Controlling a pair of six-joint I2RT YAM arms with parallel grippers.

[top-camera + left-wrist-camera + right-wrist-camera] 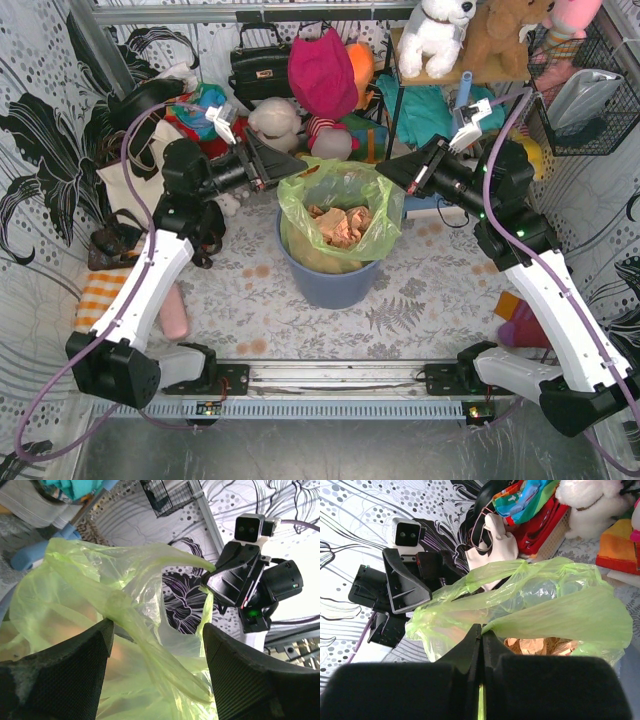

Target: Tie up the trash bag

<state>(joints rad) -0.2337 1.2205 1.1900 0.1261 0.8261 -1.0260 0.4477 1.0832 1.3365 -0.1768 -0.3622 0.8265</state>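
Observation:
The light-green trash bag [345, 190] lines a round blue bin [330, 280] at the table's middle, with crumpled tan paper [340, 225] inside. My left gripper [283, 172] is at the bag's left rim and open. In the left wrist view, a twisted strand of the trash bag [135, 625] runs between the spread fingers of the left gripper [157, 632]. My right gripper [388, 172] is at the right rim. The right wrist view shows the right gripper [481, 630] shut on a fold of the trash bag [560, 615], pulled taut above the paper [545, 645].
Behind the bin are a black handbag [262, 65], plush toys [325, 70] and a shelf with more toys [440, 35]. A wire basket [585, 100] hangs at the right wall. An orange striped cloth [100, 295] and a pink object [175, 315] lie at the left.

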